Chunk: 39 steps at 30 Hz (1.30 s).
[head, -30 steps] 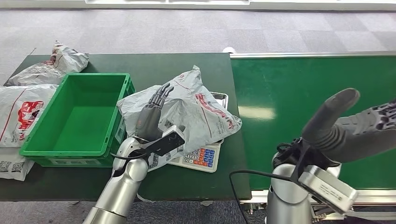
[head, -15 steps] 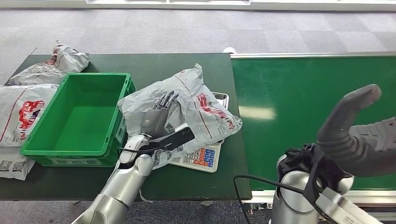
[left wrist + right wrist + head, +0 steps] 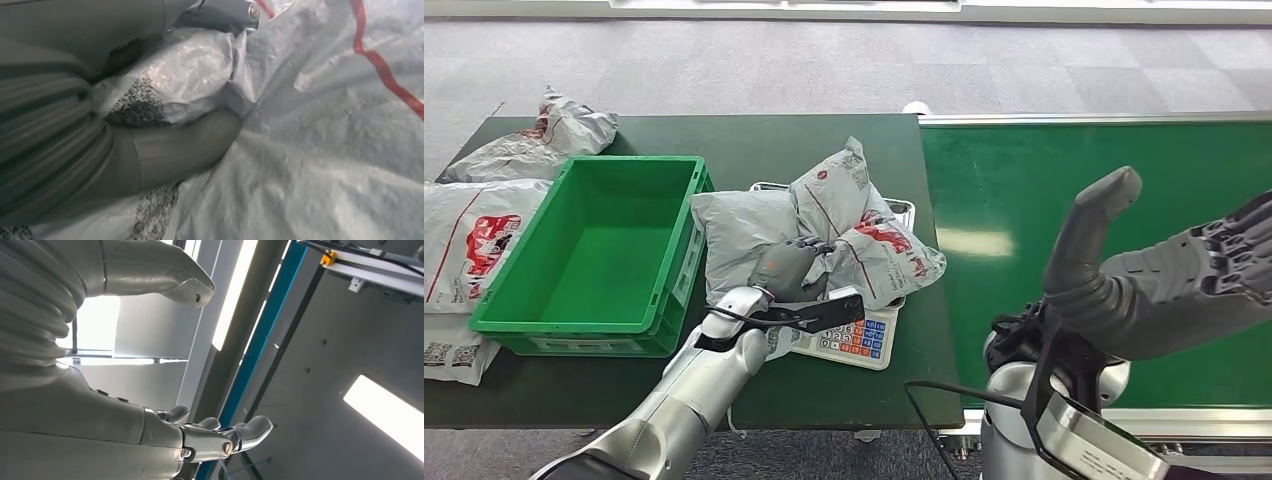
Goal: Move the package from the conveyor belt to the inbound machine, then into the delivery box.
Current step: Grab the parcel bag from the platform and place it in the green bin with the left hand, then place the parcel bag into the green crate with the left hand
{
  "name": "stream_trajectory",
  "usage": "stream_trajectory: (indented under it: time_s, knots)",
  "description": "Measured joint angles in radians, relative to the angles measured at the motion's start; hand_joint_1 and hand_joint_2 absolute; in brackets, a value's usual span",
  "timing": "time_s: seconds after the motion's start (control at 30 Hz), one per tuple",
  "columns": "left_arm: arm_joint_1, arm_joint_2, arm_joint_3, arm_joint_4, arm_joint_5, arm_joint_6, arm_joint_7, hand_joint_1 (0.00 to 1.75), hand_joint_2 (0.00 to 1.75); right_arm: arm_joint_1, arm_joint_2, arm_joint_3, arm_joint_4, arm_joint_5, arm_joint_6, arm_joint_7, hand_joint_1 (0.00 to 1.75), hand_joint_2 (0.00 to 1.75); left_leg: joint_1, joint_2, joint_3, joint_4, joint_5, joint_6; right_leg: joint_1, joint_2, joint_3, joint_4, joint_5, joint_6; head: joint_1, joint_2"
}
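Two of the three stations have evidently been dealt with, judging by how things lie: the crumpled grey plastic mail package with red printing (image 3: pixel 834 235) sits in the middle of the head view, off the green conveyor belt (image 3: pixel 1104 240) that fills the right half of the frame, and on top of the white weighing scale with a coloured keypad (image 3: pixel 854 338), which I take to be the inbound machine. Its metal platter peeks out at the bag's upper right edge. So the first leg looks done; the last leg, into the green plastic delivery box (image 3: pixel 589 245) at centre left, is not yet done, and that crate holds nothing.

At lower centre, the left hand (image 3: pixel 789 268) is curled into the package's near side, with the film bunched up around its fingers. The left wrist view bears this out: the thick grey thumb (image 3: pixel 185 150) presses a fold of grey film (image 3: pixel 165 85) against the hand, so I judge the bag gripped, ready for lifting.

At the right edge, the right hand (image 3: pixel 1234 255) is raised above the belt, its fingers spread and holding nothing, the thumb pointing up; its wrist camera looks at ceiling lights.

Several other grey mail bags (image 3: pixel 484 235) lie on the dark green table (image 3: pixel 754 135) at the far left, beside the box.

What remains, in my judgement, is a lift and a short carry leftwards over the crate wall.
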Motion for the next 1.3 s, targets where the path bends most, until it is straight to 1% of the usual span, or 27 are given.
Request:
stream_trajectory:
  time_s: [0.1,0.3,0.47,0.53,0.57,0.63,0.7,0.73,0.8,0.87,0.93,0.97,1.0,1.07,1.1,1.13,1.17,1.2,1.23,1.3]
  knots:
    - [-0.002,0.001,0.000,0.005,0.004,0.005,-0.003,1.75,1.75,0.000,0.000,0.008,0.006,-0.004,0.000,-0.006,0.00,1.75,0.000,0.000,0.000,0.000,0.000,0.000,0.000,0.000,0.000,0.000,0.000,0.000,0.000,0.000]
    - [-0.003,0.006,0.010,-0.019,0.058,0.108,-0.012,1.75,1.75,0.000,0.000,0.009,0.012,-0.001,0.000,-0.016,0.00,1.75,0.000,0.000,0.000,0.000,0.000,0.000,0.000,0.000,-0.001,0.000,0.000,0.000,0.000,0.000]
    - [-0.004,0.009,0.022,-0.041,0.072,0.130,-0.015,1.75,1.75,0.000,0.000,0.009,0.016,-0.001,0.000,-0.017,0.00,1.75,0.000,0.000,-0.001,0.000,0.000,0.000,0.000,0.000,-0.001,0.000,0.000,0.000,0.000,0.000]
    - [-0.003,0.010,0.028,-0.051,0.085,0.153,-0.023,1.75,1.75,0.000,0.000,0.009,0.017,-0.002,0.000,-0.019,0.00,1.75,0.000,0.000,-0.001,0.000,0.000,0.000,0.000,0.000,-0.001,0.000,0.000,0.000,0.000,0.000]
    - [-0.001,0.011,0.033,-0.061,0.098,0.184,-0.031,1.75,1.75,0.001,0.000,0.009,0.018,-0.002,0.000,-0.021,0.00,1.75,0.000,0.000,-0.001,0.000,0.000,0.000,0.000,0.000,-0.001,0.000,0.000,0.000,0.000,0.000]
    - [0.005,0.013,0.052,-0.102,0.124,0.298,-0.038,1.75,1.75,0.002,0.000,0.008,0.018,-0.004,0.000,-0.027,0.00,1.75,0.000,0.000,-0.001,0.000,0.000,0.000,0.000,0.000,-0.001,0.000,0.000,0.000,0.000,0.000]
    - [0.013,0.019,0.081,-0.164,0.118,0.416,-0.024,1.75,1.75,0.004,0.000,0.005,0.018,-0.004,0.000,-0.030,0.00,1.75,0.000,0.000,-0.001,0.000,0.000,0.000,0.000,0.000,-0.001,0.000,0.000,0.000,0.000,0.000]
    - [0.016,0.023,0.096,-0.197,0.097,0.450,-0.009,1.75,1.75,0.005,0.000,0.004,0.019,-0.004,0.000,-0.031,0.00,1.75,0.000,0.000,-0.001,0.000,0.000,0.000,0.000,0.000,-0.001,0.000,0.000,0.000,0.000,0.000]
    - [0.031,0.033,0.134,-0.270,0.019,0.479,0.026,1.75,1.75,0.006,0.000,0.000,0.021,-0.004,0.000,-0.031,0.00,1.75,0.000,0.000,-0.001,0.000,0.000,0.000,0.001,0.000,-0.001,0.000,0.000,0.000,0.000,0.000]
    - [0.055,0.042,0.192,-0.353,-0.097,0.484,0.061,1.75,1.75,0.009,0.000,-0.007,0.023,-0.004,0.000,-0.031,0.00,1.75,0.000,0.001,-0.001,0.000,0.000,0.000,0.002,0.000,-0.001,0.000,0.000,0.000,0.000,0.000]
    - [0.077,0.052,0.261,-0.434,-0.222,0.486,0.106,1.75,1.75,0.013,-0.001,-0.015,0.027,-0.005,0.000,-0.031,0.00,1.75,0.000,0.001,-0.001,-0.001,0.000,0.000,0.002,0.001,-0.002,0.000,0.000,0.000,0.000,0.000]
    - [0.088,0.063,0.290,-0.471,-0.273,0.486,0.144,1.75,1.75,0.013,-0.001,-0.018,0.029,-0.006,0.000,-0.030,0.00,1.75,0.000,0.002,-0.001,-0.001,0.000,0.000,0.002,0.001,-0.002,0.000,0.000,-0.001,0.000,0.000]
    - [0.101,0.082,0.307,-0.504,-0.305,0.486,0.207,1.75,1.75,0.014,-0.001,-0.020,0.031,-0.007,0.000,-0.030,0.00,1.75,0.001,0.002,-0.001,-0.001,0.000,-0.001,0.002,0.001,-0.002,0.001,-0.001,-0.001,0.000,0.000]
    - [0.118,0.148,0.300,-0.546,-0.328,0.486,0.409,1.75,1.75,0.015,-0.001,-0.025,0.035,-0.007,0.000,-0.030,0.00,1.75,0.001,0.004,0.000,-0.001,0.000,-0.001,0.003,0.003,-0.003,0.000,-0.001,-0.002,0.000,0.000]
    - [0.121,0.192,0.273,-0.551,-0.328,0.486,0.528,1.75,1.75,0.015,-0.001,-0.027,0.037,-0.007,0.000,-0.030,0.00,1.75,0.002,0.005,0.000,-0.001,0.000,-0.002,0.003,0.003,-0.003,0.000,-0.001,-0.002,0.000,0.000]
    - [0.122,0.235,0.239,-0.546,-0.329,0.486,0.627,1.75,1.75,0.016,-0.001,-0.030,0.039,-0.007,-0.001,-0.030,0.00,1.75,0.002,0.004,0.000,-0.001,0.000,-0.002,0.003,0.003,-0.003,0.000,-0.001,-0.003,0.000,0.000]
    - [0.121,0.270,0.205,-0.533,-0.329,0.486,0.689,1.75,1.75,0.016,-0.001,-0.032,0.040,-0.007,-0.001,-0.030,0.00,1.75,0.002,0.002,0.000,-0.001,0.000,-0.002,0.004,0.002,-0.003,0.000,-0.001,-0.003,0.000,0.000]
    - [0.120,0.302,0.172,-0.514,-0.330,0.486,0.730,1.75,1.75,0.016,-0.001,-0.034,0.042,-0.006,-0.001,-0.030,0.00,1.75,0.002,0.001,0.000,-0.001,0.001,-0.002,0.004,0.001,-0.003,0.000,-0.002,-0.004,0.000,0.000]
    - [0.116,0.322,0.146,-0.489,-0.330,0.485,0.741,1.75,1.75,0.016,-0.001,-0.035,0.043,-0.006,-0.001,-0.030,0.00,1.75,0.002,-0.001,-0.001,-0.001,0.001,-0.002,0.004,-0.001,-0.002,0.001,-0.002,-0.004,0.000,0.000]
    - [0.095,0.347,0.104,-0.401,-0.330,0.476,0.745,1.75,1.75,0.016,-0.002,-0.036,0.044,-0.006,-0.001,-0.031,0.00,1.75,0.003,-0.002,-0.001,-0.001,0.001,-0.003,0.003,-0.001,-0.002,0.001,-0.002,-0.004,0.000,0.000]
